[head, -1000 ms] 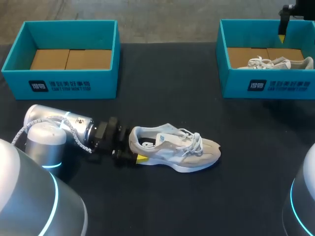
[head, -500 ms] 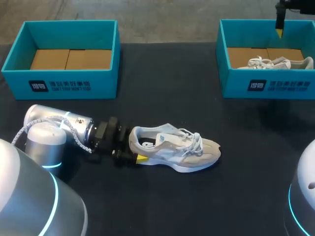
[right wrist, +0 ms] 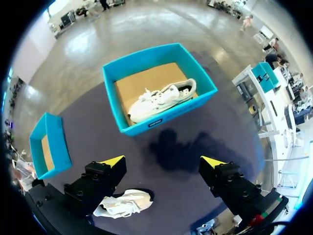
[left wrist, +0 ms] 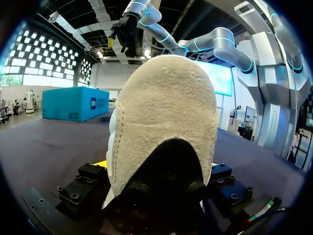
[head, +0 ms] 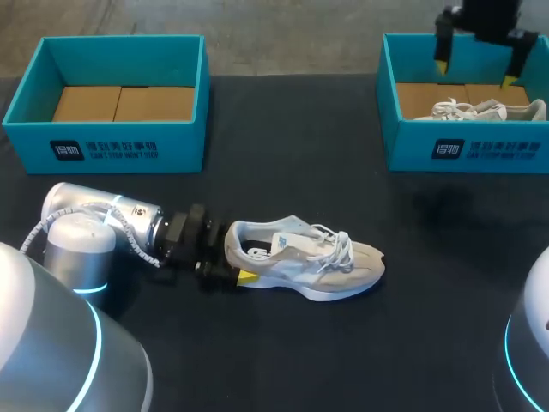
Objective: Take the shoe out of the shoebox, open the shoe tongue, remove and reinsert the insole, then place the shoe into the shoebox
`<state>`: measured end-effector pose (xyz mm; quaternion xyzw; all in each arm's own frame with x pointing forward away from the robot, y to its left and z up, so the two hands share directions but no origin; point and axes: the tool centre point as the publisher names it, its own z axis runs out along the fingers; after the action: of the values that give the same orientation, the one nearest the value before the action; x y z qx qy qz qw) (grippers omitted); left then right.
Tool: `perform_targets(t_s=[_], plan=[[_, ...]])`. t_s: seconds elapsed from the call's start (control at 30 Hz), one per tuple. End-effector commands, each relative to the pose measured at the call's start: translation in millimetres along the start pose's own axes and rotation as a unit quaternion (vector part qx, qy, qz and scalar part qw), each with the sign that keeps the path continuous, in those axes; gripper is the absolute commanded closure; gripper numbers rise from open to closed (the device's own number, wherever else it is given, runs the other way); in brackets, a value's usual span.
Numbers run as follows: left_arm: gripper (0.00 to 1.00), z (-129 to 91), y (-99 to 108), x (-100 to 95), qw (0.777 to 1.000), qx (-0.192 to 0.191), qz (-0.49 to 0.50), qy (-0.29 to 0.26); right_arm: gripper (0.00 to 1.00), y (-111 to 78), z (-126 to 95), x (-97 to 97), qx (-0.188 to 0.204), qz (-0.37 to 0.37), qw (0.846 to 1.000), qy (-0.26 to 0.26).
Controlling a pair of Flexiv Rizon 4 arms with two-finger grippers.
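A white and beige shoe lies on its sole on the dark table, toe to the right. My left gripper is at its heel, open, with the heel between its fingers; the far finger is hidden behind the shoe. In the left wrist view the suede heel fills the space between the fingers. My right gripper hangs open and holds nothing, high over the table in front of the right teal shoebox. A second white shoe lies in that box. From the right wrist view the right gripper looks down on that box.
A second teal shoebox with a brown cardboard floor stands at the back left. The two boxes sit far apart, and the shoe on the table lies nearer the front edge than both.
My right gripper has shifted left above the table in front of the right shoebox and turned, so both yellow tips now show. The left arm and the shoe on the table have not moved.
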<state>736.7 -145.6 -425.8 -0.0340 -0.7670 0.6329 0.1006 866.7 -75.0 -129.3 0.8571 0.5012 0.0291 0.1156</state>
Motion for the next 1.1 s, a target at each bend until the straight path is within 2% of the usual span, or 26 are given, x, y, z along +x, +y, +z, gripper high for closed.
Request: perform_targets(t_s=[0.03,0.07,0.13,0.17,0.23,0.27,0.33,0.43,0.77,1.1], plan=[[1.0,0,1,0.0,1.0,0.0,0.0,-0.001,0.0,-16.9,1,16.1,-0.003,0.011,1.0,-0.005],[1.0,0,1,0.0,1.0,0.0,0.0,-0.001,0.0,-28.2,1,24.9,-0.001,0.019,1.0,-0.004],[1.0,0,1,0.0,1.0,0.0,0.0,-0.001,0.0,-33.8,1,29.8,-0.001,0.02,1.0,-0.004],[1.0,0,1,0.0,1.0,0.0,0.0,-0.001,0.0,-45.3,4,39.2,0.001,0.028,1.0,-0.003],[1.0,0,1,0.0,1.0,0.0,0.0,-0.001,0.0,-50.8,6,43.6,0.001,0.031,0.999,0.003],[1.0,0,1,0.0,1.0,0.0,0.0,-0.001,0.0,-62.0,10,52.2,0.001,0.043,0.999,0.011],[1.0,0,1,0.0,1.0,0.0,0.0,-0.001,0.0,-66.9,11,55.7,0.0,0.048,0.999,0.014],[1.0,0,1,0.0,1.0,0.0,0.0,-0.001,0.0,-84.9,17,67.3,-0.002,0.07,0.997,0.024],[1.0,0,1,0.0,1.0,0.0,0.0,-0.001,0.0,-114.2,33,78.1,-0.002,0.093,0.995,0.027],[1.0,0,1,0.0,1.0,0.0,0.0,-0.001,0.0,-133.5,52,92.6,0.016,0.033,0.998,0.041]])
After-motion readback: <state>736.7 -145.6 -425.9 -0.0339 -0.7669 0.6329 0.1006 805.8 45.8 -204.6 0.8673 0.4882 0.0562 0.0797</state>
